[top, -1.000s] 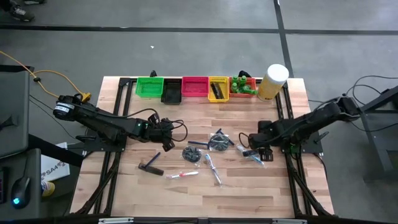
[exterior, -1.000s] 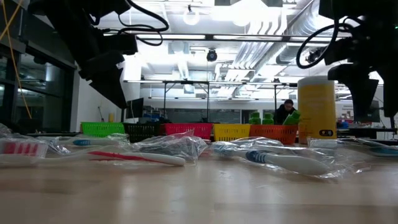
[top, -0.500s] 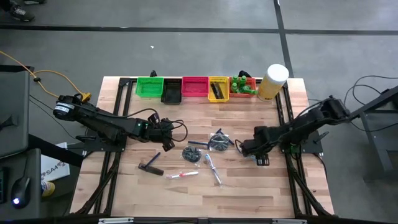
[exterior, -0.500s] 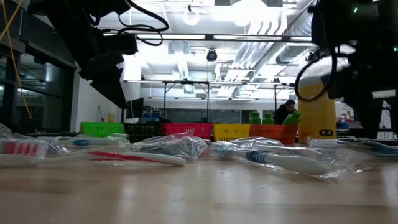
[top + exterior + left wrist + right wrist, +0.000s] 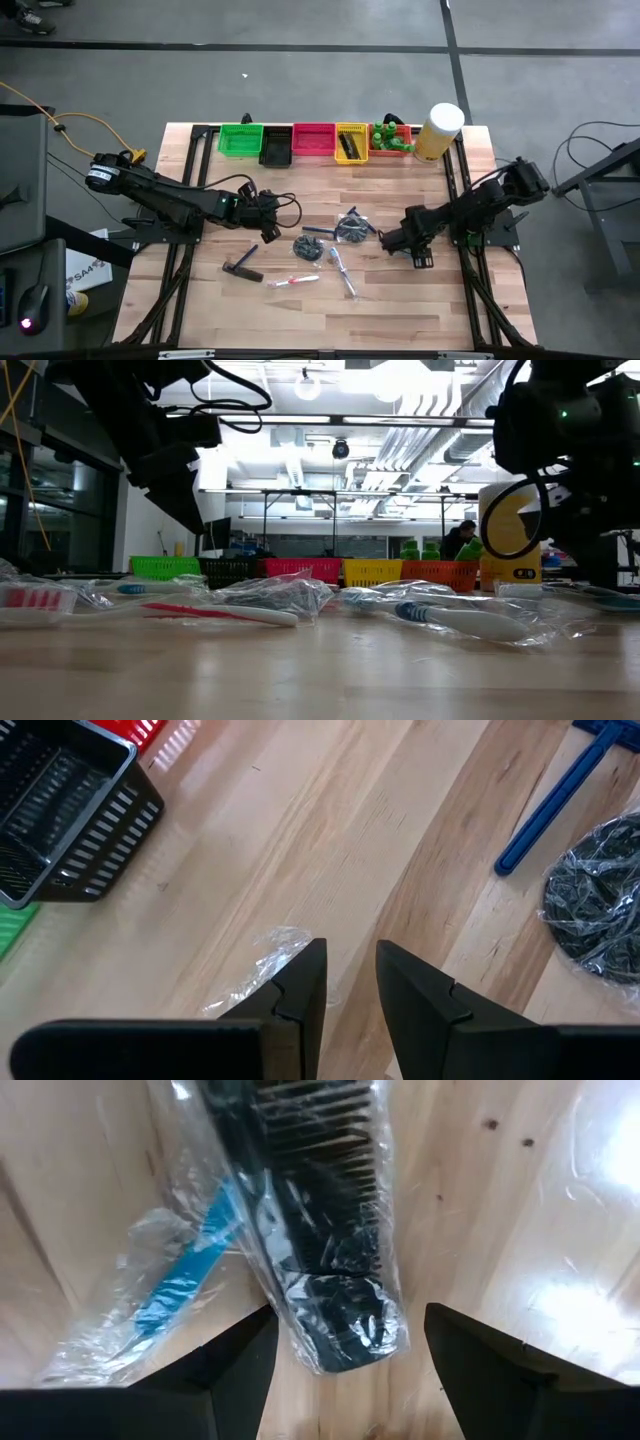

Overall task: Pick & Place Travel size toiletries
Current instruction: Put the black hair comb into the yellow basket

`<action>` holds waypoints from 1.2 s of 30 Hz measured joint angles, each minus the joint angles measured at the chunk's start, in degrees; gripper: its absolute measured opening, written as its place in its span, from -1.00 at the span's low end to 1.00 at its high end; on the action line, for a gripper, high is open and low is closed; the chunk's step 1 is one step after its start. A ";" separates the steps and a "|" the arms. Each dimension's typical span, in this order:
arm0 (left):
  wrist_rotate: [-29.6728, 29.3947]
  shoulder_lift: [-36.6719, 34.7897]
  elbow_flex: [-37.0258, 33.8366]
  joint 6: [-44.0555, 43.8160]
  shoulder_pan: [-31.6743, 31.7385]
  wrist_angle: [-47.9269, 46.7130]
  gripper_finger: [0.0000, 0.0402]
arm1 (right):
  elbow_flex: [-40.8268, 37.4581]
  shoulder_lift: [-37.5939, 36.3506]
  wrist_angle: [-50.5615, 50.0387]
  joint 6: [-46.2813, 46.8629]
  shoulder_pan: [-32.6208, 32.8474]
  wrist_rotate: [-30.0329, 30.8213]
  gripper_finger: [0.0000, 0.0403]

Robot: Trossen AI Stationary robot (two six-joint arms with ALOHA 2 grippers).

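Over at nine o'clock on the pale plank tabletop [image 5: 330,310], the left hand [image 5: 350,982] hovers and has not budged from a second ago, its two dark fingers a narrow gap apart with nothing between them; a crinkled clear wrapper [image 5: 268,952] lies just beside one fingertip. Its wrist view catches the slatted black bin [image 5: 62,820], a flat blue razor [image 5: 556,800] and a dark round disc [image 5: 598,902] in crackly film.

Toward the centre, seen from above, a black comb [image 5: 241,265] lies at seven o'clock, a pink toothbrush [image 5: 291,281] beside it, then two wrapped discs [image 5: 308,246] and a white-and-blue toothbrush [image 5: 342,270] strewn about the middle.

Along twelve o'clock runs the row of mesh bins [image 5: 310,141], green through black, red, yellow and orange, with little green bottles [image 5: 389,137] at the right end and the smooth pale-yellow cylinder [image 5: 438,131] next to them.

Now the action at three o'clock: the right hand [image 5: 392,240] has slid inward from where it hovered a second ago and is down over the wrapped comb [image 5: 318,1230]. Its fingers [image 5: 236,1370] are spread wide, either side of the glossy film, not closed on it yet. A blue-handled toothbrush [image 5: 188,1275] in clear wrap lies touching that comb.
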 joint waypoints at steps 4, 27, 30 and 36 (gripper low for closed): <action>0.00 0.00 0.02 0.00 0.00 0.00 -0.55 | 0.50 0.03 3.98 -4.14 0.04 -0.41 0.23; 0.02 0.00 0.07 0.20 0.00 -0.14 -0.55 | 0.53 0.01 7.68 -6.50 -0.52 -1.59 -0.47; 0.02 0.00 0.07 0.20 0.00 -0.90 -0.55 | 1.25 0.06 6.26 -6.26 -0.52 -1.12 -0.46; -0.02 0.00 0.07 0.20 0.00 -0.89 -0.55 | 7.25 0.12 -2.08 -6.78 -2.44 2.34 -0.45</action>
